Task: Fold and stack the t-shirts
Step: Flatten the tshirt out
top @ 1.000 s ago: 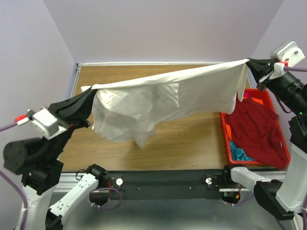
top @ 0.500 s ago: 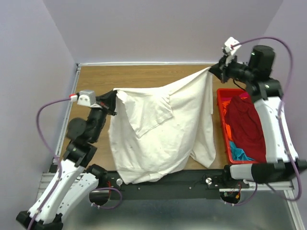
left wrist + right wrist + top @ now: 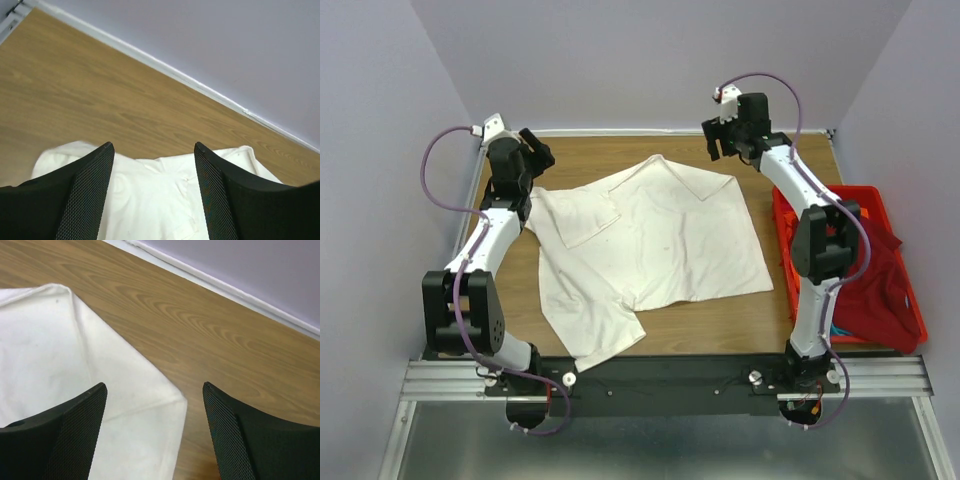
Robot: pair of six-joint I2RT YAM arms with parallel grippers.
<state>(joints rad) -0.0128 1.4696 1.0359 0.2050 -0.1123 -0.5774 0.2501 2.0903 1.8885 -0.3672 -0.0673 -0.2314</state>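
A cream-white t-shirt (image 3: 655, 240) lies spread out on the wooden table (image 3: 720, 310), one sleeve reaching toward the near edge. My left gripper (image 3: 536, 152) hovers open over the shirt's far left corner; in the left wrist view the white cloth (image 3: 150, 200) lies below the left gripper (image 3: 154, 146), not pinched. My right gripper (image 3: 717, 140) stands open above the shirt's far right corner (image 3: 100, 365), with the right gripper (image 3: 154, 386) holding nothing. A dark red t-shirt (image 3: 868, 285) drapes over the crate, with a bit of teal cloth (image 3: 836, 328) under it.
A red plastic crate (image 3: 865, 196) sits at the table's right edge, behind the right arm's links. The back wall and a white trim strip (image 3: 165, 67) run just beyond both grippers. Bare wood (image 3: 215, 325) shows past the shirt's far corners.
Both grippers lowered the hanging white shirt onto the table, then opened and let it go. It now lies flat instead of stretched in the air.
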